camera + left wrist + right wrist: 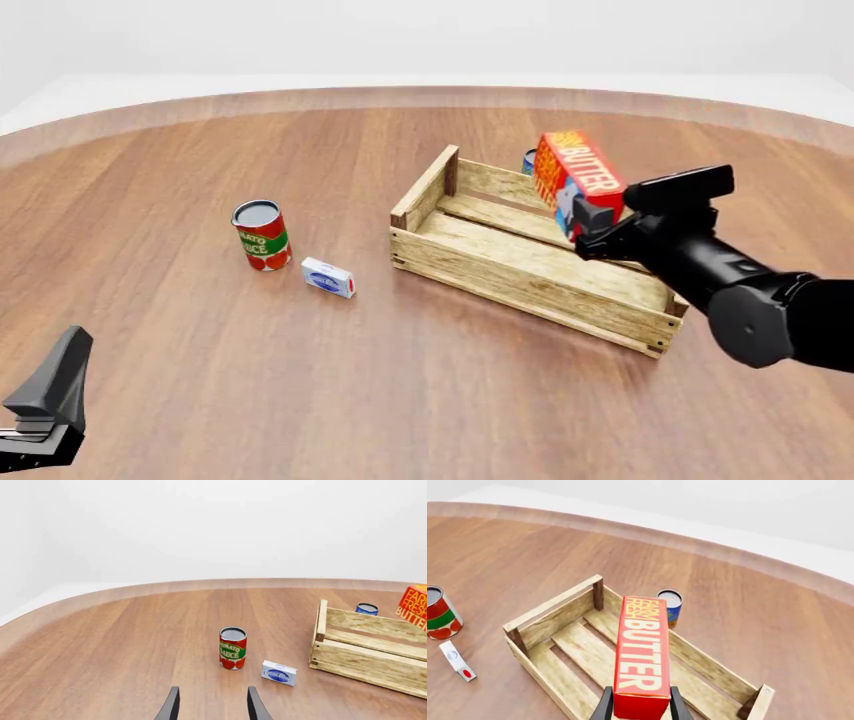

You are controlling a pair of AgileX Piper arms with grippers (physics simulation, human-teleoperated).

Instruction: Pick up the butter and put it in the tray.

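The butter (pixel 642 655), clamped between the right gripper's (pixel 639 707) fingers, read "FARM FRESH BUTTER" in yellow-orange lettering. Ahead of the left gripper (pixel 212 705), the red can (pixel 232 648) read "TOMATO SAUCE". The small box's (pixel 279 673) print was illegible.

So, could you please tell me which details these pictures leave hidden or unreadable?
- Blue can: front view, mostly behind the butter and the tray wall.
- Small white-and-blue box: left wrist view, print too small to read.
- Right gripper: right wrist view, all but the fingertips cut off by the frame edge.
- Left gripper: front view, partly out of frame.
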